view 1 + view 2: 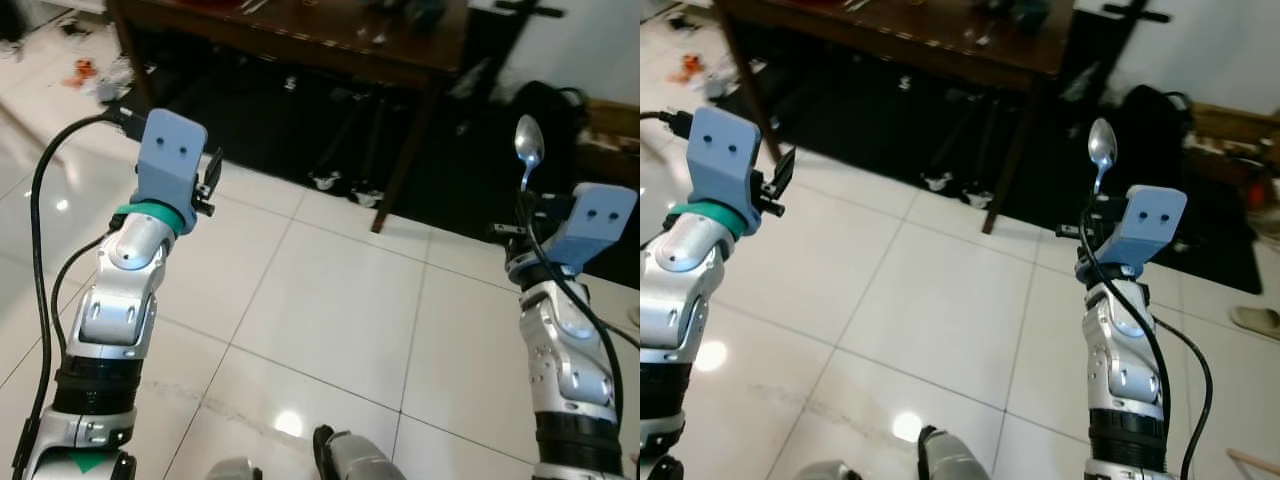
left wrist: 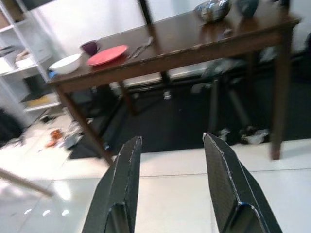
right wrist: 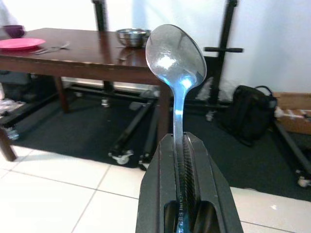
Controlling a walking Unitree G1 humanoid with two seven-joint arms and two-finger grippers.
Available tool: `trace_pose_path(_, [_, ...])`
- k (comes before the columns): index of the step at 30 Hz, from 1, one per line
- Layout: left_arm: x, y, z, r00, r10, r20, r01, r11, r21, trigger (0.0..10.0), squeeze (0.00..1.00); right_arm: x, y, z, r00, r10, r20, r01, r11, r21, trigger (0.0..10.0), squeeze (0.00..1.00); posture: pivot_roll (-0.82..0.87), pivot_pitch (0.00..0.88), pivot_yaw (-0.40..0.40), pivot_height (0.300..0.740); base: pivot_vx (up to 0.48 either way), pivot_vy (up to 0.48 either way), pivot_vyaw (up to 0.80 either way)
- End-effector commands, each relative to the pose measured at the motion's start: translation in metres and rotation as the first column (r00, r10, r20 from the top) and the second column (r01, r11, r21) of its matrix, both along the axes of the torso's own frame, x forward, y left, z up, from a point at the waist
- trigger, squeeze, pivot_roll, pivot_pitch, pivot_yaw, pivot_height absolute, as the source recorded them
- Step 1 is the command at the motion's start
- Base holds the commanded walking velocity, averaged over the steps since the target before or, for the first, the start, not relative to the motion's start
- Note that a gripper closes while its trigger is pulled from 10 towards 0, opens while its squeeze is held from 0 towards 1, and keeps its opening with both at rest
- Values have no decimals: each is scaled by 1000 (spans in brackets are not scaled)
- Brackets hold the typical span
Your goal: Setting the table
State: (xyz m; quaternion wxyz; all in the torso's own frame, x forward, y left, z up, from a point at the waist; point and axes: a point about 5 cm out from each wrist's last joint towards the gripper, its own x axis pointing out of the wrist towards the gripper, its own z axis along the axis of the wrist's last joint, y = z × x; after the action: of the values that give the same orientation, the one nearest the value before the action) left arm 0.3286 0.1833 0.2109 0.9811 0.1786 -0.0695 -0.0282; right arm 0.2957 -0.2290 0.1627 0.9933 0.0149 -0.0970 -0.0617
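— Head view: our right gripper (image 1: 524, 215) pinches the spoon (image 1: 528, 150) upright at right; tabletop (image 1: 330, 35) along the top.

— Wrist views: left gripper (image 2: 172, 165) fingers spread, empty. Red plate (image 2: 107, 54) laid upper left; spoon undelivered.

Silver arms, blue wrists, black cables

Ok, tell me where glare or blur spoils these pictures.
Right wrist view: bright glare on the bowl of the shiny metal spoon clamped in the right pincer. Left eye view: lamp reflections on the glossy white tiled floor. Left wrist view: the dark wooden table is soft, slightly blurred.
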Motion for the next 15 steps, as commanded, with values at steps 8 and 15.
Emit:
trace_pose_path(8, [3,5,2,999,42,12,-42,999,4,10000,0,0,4,5,1000,19,24,-18,999,-31,10000,0,53,37,21,740,465,0,0])
trace_pose_path(15, [3,4,1,999,37,14,-37,999,1,10000,0,1,4,5,1000,22,22,-21,999,-33,10000,0,52,31,19,740,465,0,0])
